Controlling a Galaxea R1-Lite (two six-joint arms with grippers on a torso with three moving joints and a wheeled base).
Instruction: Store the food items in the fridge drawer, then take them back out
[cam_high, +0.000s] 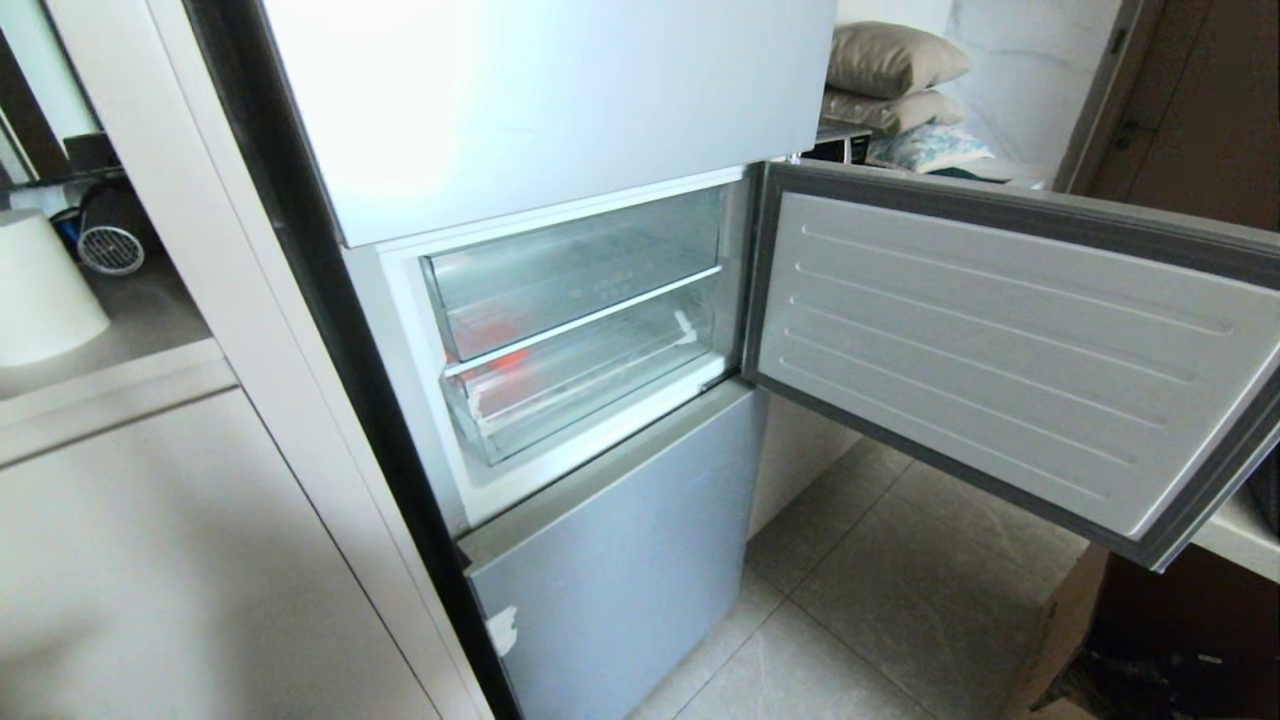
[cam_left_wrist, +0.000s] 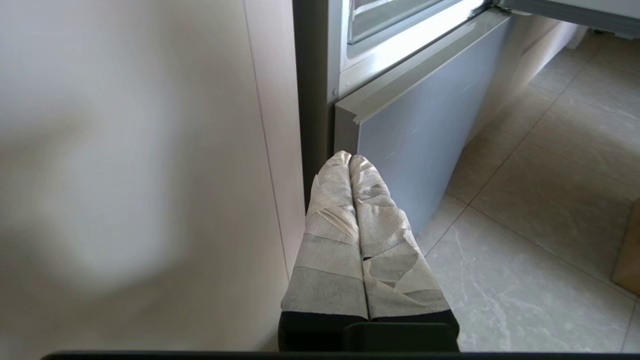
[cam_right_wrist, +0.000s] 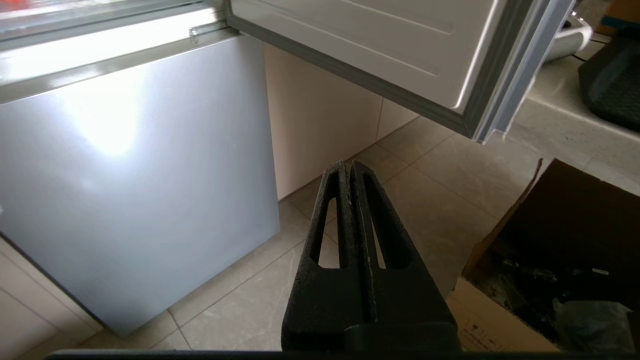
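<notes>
The fridge door (cam_high: 1010, 350) stands open to the right, with 2 clear drawers (cam_high: 580, 330) pushed in and red food items (cam_high: 510, 362) blurred behind them. Both grippers, left (cam_left_wrist: 350, 159) and right (cam_right_wrist: 348, 165), hang low by the blue-grey bottom front (cam_right_wrist: 135, 165), jaws together and empty, a cardboard box (cam_right_wrist: 550, 260) nearby.

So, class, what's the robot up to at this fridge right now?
Nothing is being handled. The middle fridge door stands open, and something red shows through the clear drawers, which are pushed in. Both arms hang low before the blue-grey bottom front: the left gripper and right gripper are shut and empty.
</notes>
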